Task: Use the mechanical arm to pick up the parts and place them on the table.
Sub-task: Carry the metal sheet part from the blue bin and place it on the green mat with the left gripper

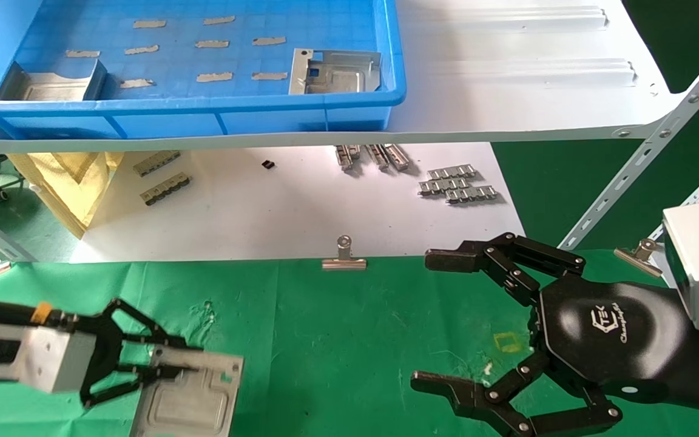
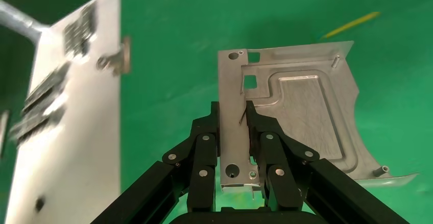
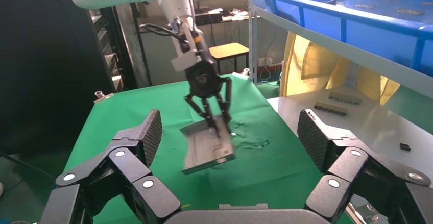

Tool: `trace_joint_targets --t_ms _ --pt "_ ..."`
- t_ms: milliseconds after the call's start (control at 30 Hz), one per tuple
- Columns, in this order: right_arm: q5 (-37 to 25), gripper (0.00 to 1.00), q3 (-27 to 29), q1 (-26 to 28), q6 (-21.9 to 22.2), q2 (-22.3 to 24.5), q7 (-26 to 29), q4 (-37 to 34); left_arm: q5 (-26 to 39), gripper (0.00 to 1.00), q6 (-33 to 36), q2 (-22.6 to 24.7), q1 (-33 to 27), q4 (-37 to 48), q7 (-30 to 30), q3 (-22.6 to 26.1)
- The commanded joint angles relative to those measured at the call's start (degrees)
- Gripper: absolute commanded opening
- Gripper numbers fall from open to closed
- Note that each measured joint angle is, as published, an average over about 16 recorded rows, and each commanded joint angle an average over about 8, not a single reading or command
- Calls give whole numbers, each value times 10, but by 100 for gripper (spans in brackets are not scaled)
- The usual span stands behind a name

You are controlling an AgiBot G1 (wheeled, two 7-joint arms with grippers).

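My left gripper [image 1: 167, 364] is shut on the folded rim of a silver stamped plate [image 1: 189, 394] and holds it tilted just above the green cloth table [image 1: 349, 340] at the front left. The left wrist view shows the fingers [image 2: 255, 127] clamped on the plate's rim [image 2: 232, 106]. The black hexagonal hand, my right gripper [image 1: 428, 321], hovers open and empty over the table at the right. Its wrist view shows its spread fingers [image 3: 148, 132], the left gripper [image 3: 207, 81] and the held plate [image 3: 207, 150]. Two more plates [image 1: 334, 71] [image 1: 52, 85] lie in the blue tray [image 1: 204, 112].
The tray sits on a white shelf board [image 1: 507, 91] above a lower white board with toothed metal strips [image 1: 455, 185]. A binder clip [image 1: 343, 258] holds the cloth's far edge. A slanted shelf brace [image 1: 647, 152] stands at the right. A yellow square mark [image 1: 510, 341] is near the right hand.
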Motion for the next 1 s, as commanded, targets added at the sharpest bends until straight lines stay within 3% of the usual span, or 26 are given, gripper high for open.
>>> trace_joint_targets --t_ms 33,200,233,267,467,533,800,1000 --pt "0 100 0 0 0 0 0 0 8 0 -5 7 5 22 34 10" --pt "0 100 0 0 0 0 0 0 16 0 -20 26 -1 91 71 12" --pt "0 100 0 0 0 0 0 0 17 4 -22 30 -2 102 77 12" --pt "0 100 0 0 0 0 0 0 18 13 -22 35 -3 113 83 12" --pt "0 100 0 0 0 0 0 0 33 88 -26 57 -12 162 110 20" --pt "0 100 0 0 0 0 0 0 37 100 -28 63 -16 175 118 22" --pt "0 100 0 0 0 0 0 0 39 100 -17 79 -28 218 137 23" --pt "0 100 0 0 0 0 0 0 12 100 15 83 -27 230 114 19"
